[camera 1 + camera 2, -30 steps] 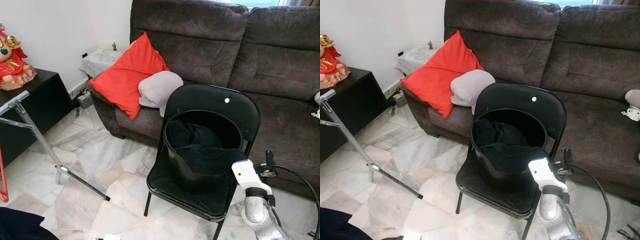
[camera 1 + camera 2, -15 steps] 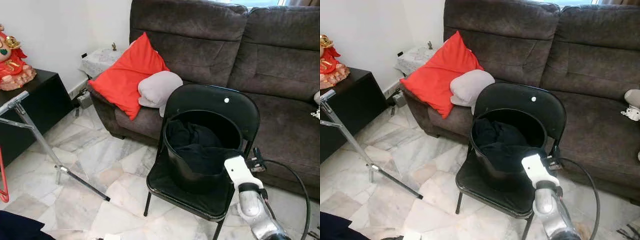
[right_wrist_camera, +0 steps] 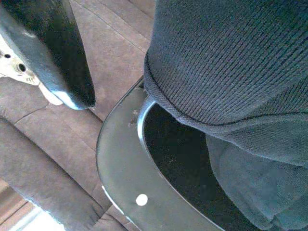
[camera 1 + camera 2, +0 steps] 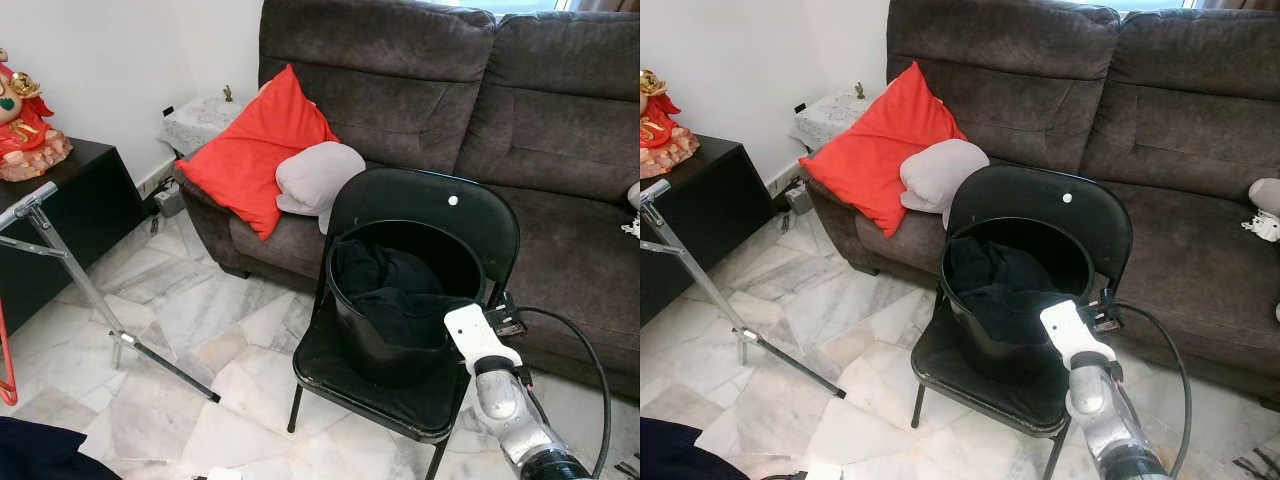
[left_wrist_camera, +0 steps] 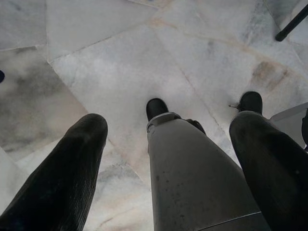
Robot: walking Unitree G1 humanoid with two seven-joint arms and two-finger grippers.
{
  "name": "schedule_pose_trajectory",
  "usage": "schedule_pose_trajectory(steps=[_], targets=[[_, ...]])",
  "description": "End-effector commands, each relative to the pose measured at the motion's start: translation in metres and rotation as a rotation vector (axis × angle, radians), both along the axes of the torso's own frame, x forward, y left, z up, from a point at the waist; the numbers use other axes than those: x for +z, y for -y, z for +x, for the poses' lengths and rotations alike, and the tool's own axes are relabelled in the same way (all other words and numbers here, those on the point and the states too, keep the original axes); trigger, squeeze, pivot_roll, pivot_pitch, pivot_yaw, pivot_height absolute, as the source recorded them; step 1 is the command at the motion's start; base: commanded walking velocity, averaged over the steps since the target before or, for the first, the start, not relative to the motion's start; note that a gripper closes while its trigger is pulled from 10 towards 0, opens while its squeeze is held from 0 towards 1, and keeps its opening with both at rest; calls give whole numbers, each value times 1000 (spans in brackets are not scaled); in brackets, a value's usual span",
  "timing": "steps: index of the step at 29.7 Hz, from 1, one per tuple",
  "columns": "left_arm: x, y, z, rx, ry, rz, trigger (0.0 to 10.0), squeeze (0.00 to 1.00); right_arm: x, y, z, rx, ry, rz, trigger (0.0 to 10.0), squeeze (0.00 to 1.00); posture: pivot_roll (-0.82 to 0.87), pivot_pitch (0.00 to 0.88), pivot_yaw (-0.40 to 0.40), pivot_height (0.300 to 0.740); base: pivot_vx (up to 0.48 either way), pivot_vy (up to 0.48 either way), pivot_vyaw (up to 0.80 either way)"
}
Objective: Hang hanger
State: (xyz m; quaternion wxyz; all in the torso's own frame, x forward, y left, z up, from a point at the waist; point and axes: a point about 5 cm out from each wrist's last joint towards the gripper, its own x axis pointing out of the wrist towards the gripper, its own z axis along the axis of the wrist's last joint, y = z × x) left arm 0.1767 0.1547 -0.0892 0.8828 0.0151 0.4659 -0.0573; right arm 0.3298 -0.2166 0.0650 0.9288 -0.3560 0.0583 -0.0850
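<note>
Since a second ago the right arm has swung in toward the black bucket [image 4: 368, 350], and its white wrist now sits at the bucket's near rim. The red hanger [image 4: 5, 352] shows as a thin red strip at the far left edge of the left eye view, beside the slanted silver rack [image 4: 66, 261] and well apart from both grippers.

In the right wrist view, the right gripper [image 3: 137, 96] hangs over the bucket's mouth. One black finger [image 3: 60, 55] is clear, but a dark knitted garment [image 3: 231, 62] covers the other side, so whether it grips the cloth cannot be told.

The left gripper [image 5: 171, 122] points down at the marble floor [image 5: 120, 57], fingers spread wide and empty, the robot's own leg between them.

The bucket stands on a black folding chair [image 4: 425, 197] before a brown sofa [image 4: 560, 150] bearing a red cushion [image 4: 255, 150] and a grey pillow [image 4: 315, 175].
</note>
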Motion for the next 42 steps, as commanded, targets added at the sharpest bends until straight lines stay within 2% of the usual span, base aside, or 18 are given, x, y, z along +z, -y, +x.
schedule_pose_trajectory(steps=[1, 2, 3, 23, 32, 37, 42], targets=[[-2, -4, -4, -12, -19, 14, 10000, 0, 3, 0, 4, 8, -11, 13, 8392, 0, -6, 52, 95, 740, 0, 0, 0], [-2, -4, -4, -12, -19, 14, 10000, 0, 3, 0, 5, 9, -19, 7, 5843, 0, -6, 52, 95, 740, 0, 0, 0], [-2, -4, -4, -11, -19, 14, 10000, 0, 4, 0, 5, 10, -21, 6, 0, 0, -5, 55, 94, 740, 0, 0, 0], [-2, -4, -4, -10, -19, 15, 10000, 0, 4, -6, 8, 49, -37, -4, 0, 0, -3, 66, 94, 740, 0, 0, 0], [-2, -4, -4, -11, -18, 15, 10000, 0, -1, -1, 5, -9, -61, 8, 0, 0, 2, 59, 94, 740, 0, 0, 0], [-2, -4, -4, -11, -18, 16, 10000, 0, -6, 3, 3, -63, -76, 67, 0, 0, 4, 52, 94, 740, 0, 0, 0], [-2, -4, -5, -11, -18, 16, 10000, 0, -6, 3, 2, -57, -75, 60, 0, 0, 2, 49, 93, 740, 0, 0, 0]])
